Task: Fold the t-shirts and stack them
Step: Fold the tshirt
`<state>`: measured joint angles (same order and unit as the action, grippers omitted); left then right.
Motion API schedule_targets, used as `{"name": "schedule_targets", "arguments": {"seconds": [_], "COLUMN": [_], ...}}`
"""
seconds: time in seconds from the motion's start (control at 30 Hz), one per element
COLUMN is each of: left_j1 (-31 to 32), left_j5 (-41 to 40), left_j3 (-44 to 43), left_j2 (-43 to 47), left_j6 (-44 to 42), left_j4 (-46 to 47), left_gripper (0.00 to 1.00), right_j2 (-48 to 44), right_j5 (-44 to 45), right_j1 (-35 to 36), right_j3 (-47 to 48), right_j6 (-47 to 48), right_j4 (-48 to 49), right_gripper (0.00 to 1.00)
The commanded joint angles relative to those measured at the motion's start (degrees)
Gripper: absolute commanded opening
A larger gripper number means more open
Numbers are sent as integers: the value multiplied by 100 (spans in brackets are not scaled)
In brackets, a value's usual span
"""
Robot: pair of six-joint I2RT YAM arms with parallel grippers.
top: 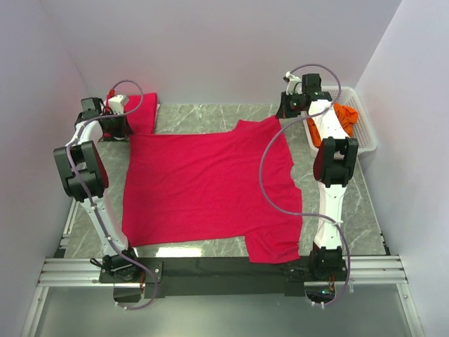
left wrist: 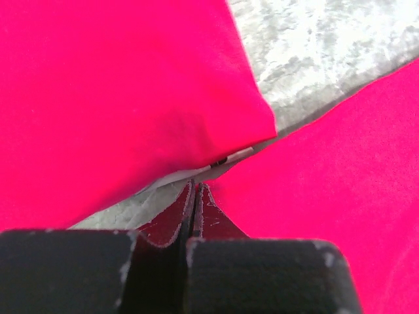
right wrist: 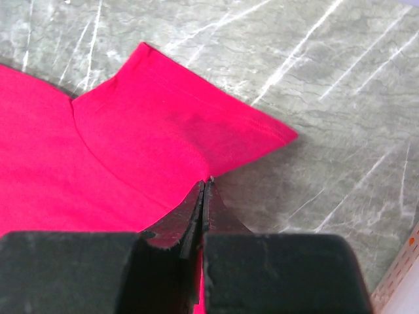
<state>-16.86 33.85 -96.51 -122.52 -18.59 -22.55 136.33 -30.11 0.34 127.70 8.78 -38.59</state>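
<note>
Right gripper [right wrist: 204,184]: fingers closed, pinching the crimson t-shirt [top: 210,186] by its sleeve edge. Left gripper [left wrist: 194,191]: fingers closed at the hem corner, hold unconfirmed. Shirt lies on the counter [top: 203,116] with its far edge lifted, nearward of both, long axis running between them.

Grey marbled table top [top: 203,116] beneath and beyond the left gripper [left wrist: 194,196]. Right of the right gripper [right wrist: 204,193], a white basket [top: 366,137]. Plain white walls [top: 210,42] on three sides, evenly lit.

Robot lab cell, white enclosure walls [top: 224,49], marble-patterned table [top: 203,116], left arm [top: 81,168] and right arm [top: 335,161] on aluminium rail [top: 379,267]
</note>
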Motion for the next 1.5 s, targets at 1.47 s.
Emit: {"name": "schedule_targets", "arguments": {"seconds": [1.47], "left_j1": [-880], "left_j5": [475], "left_j3": [3226], "left_j2": [1846], "left_j6": [-3766], "left_j4": [-989], "left_gripper": [1], "right_j2": [-1918], "right_j5": [-558], "right_j1": [-228], "right_j3": [-3796], "right_j6": [2076], "right_j4": [-843], "right_gripper": [0]}}
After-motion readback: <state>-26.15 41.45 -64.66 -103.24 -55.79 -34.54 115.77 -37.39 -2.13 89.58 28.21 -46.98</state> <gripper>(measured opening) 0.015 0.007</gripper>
